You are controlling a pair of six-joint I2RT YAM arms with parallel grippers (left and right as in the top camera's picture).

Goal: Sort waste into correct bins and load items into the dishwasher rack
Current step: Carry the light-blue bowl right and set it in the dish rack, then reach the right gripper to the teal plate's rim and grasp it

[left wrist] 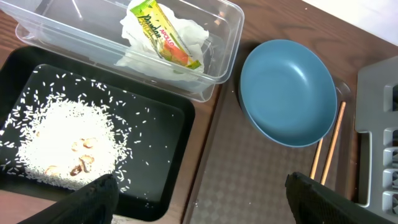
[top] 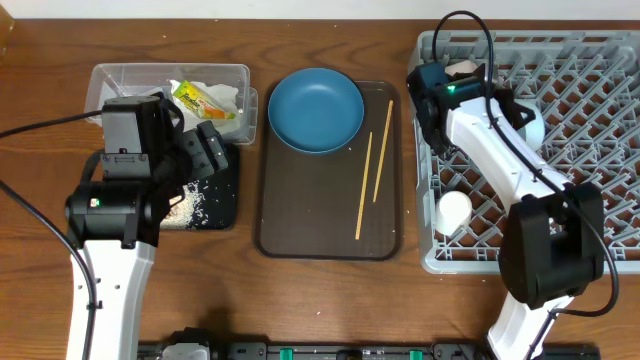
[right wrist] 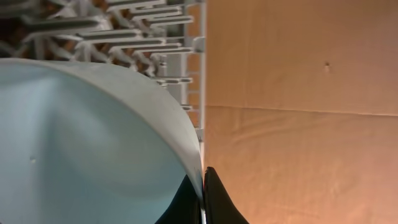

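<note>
1 wooden table point(top: 320, 300) (brown, grained): left hand point(left wrist: 202, 202) gapes, right hand point(right wrist: 200, 202) pinches the light blue bowl point(right wrist: 81, 143).

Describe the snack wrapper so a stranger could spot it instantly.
Find the clear plastic tub at the overhead view's upper left, beside the black tray. Inside, on crumpled white napkins, lies the wrapper, the only yellow-green printed thing among white paper.

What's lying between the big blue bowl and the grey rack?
Two wooden chopsticks lie there, on the brown tray, between the blue bowl and the rack. The overhead view shows it best.
</note>
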